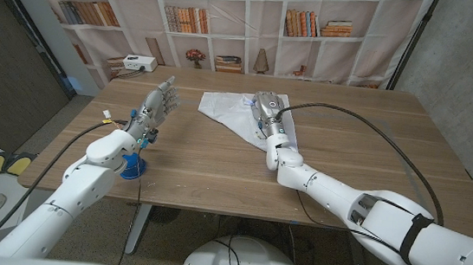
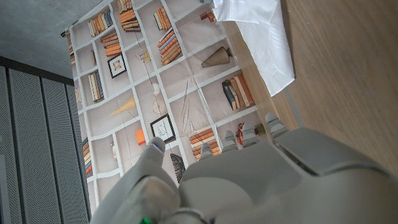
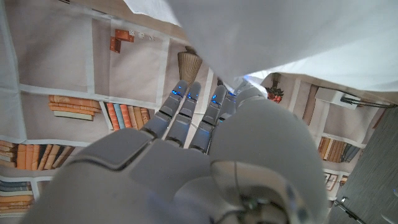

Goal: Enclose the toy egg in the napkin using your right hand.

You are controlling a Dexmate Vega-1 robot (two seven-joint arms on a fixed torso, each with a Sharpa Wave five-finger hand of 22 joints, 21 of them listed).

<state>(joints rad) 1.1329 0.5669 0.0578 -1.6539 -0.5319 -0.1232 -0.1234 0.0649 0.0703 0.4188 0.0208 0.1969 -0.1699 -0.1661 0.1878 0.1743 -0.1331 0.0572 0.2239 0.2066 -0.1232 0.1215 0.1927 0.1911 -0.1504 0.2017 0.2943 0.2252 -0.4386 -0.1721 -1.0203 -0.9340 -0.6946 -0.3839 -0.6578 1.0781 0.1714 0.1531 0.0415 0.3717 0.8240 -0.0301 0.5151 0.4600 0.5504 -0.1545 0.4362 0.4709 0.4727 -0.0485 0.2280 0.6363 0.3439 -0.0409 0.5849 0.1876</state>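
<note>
Right robot hand [image 1: 266,109], grip unclear, on the white cloth napkin [image 1: 226,108], upper centre; hidden egg could roll free if the fold slips.

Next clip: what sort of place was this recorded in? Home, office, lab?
Most likely a lab or test room dressed as a home. The bookshelf backdrop is a printed sheet, with bare concrete wall beside it. Cables trail over the wooden table where the right hand works the white napkin.

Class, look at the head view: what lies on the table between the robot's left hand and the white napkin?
Only bare wooden table separates the left hand from the napkin.
</note>
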